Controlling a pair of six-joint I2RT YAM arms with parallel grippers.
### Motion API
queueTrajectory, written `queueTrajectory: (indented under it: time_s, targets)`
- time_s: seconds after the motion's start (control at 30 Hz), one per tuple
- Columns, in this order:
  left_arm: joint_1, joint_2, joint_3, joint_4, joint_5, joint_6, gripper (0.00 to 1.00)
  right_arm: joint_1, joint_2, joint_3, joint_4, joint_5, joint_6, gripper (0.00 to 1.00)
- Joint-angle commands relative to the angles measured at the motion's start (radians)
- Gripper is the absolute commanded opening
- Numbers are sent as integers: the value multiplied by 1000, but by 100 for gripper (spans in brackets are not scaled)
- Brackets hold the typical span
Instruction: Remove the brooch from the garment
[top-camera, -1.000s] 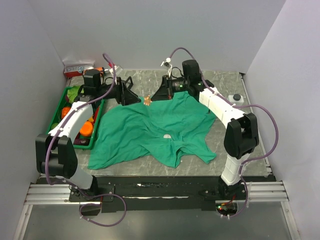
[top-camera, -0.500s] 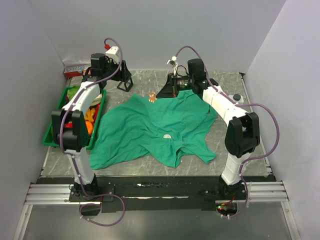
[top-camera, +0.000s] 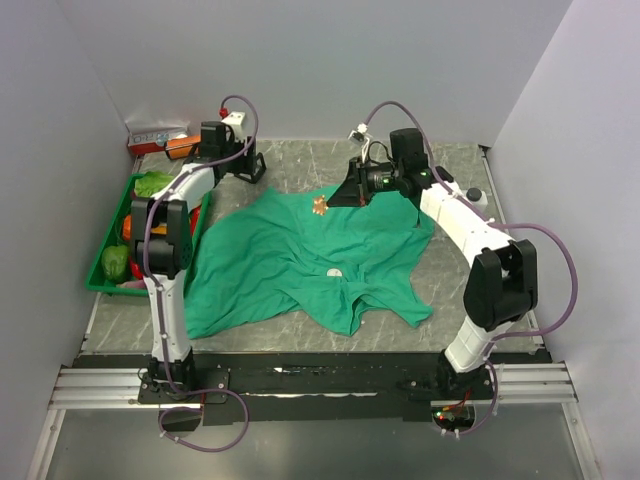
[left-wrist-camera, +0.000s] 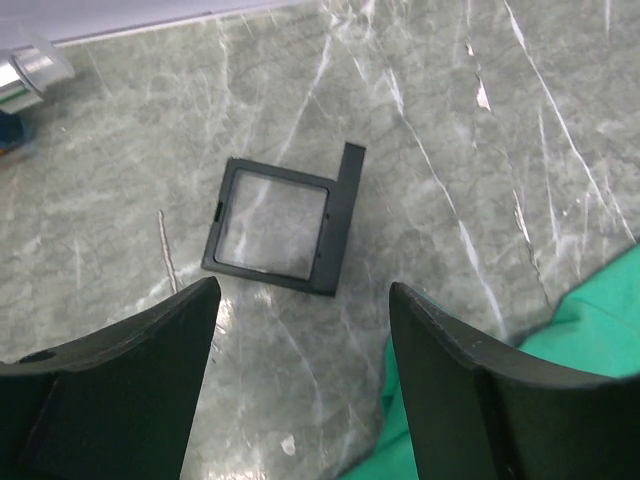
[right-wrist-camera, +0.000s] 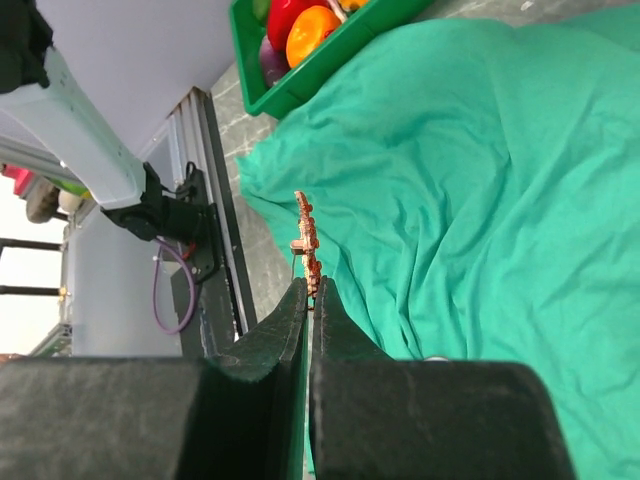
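Observation:
The garment, a wrinkled teal T-shirt, lies spread over the middle of the table; it also shows in the right wrist view. My right gripper hovers over the shirt's far edge. It is shut on the brooch, a tiny orange-gold ornament. In the right wrist view the brooch sticks up edge-on from the shut gripper, clear of the cloth below. My left gripper is open and empty at the back left, above bare table and a black square frame. The shirt's edge lies to its right.
A green tray with fruit and vegetables stands along the left edge. A red-and-white box sits at the back left corner. A small white object stands at the right. A small white disc lies on the shirt.
My left gripper has pulled away from the shirt's far edge to the back left. My right gripper has carried the brooch a little to the right and nearer.

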Motion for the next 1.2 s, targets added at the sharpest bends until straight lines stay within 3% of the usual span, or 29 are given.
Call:
queueTrajectory:
  time_s: [0.0, 0.13, 0.23, 0.63, 1.17]
  targets:
    - [-3, 37, 86, 53, -27, 11, 75, -4, -75, -9, -14, 16, -48, 0]
    - [-3, 79, 123, 51, -28, 50, 70, -4, -83, -9, -39, 42, -77, 0]
    - [-3, 99, 139, 54, -19, 45, 61, -4, -86, -5, -51, 51, -83, 0]
    - [-12, 123, 126, 38, 39, 45, 55, -6, -78, 14, -69, 70, -112, 0]
    - [-23, 136, 140, 1, 87, 194, 25, -4, -87, 9, -82, 84, -120, 0]
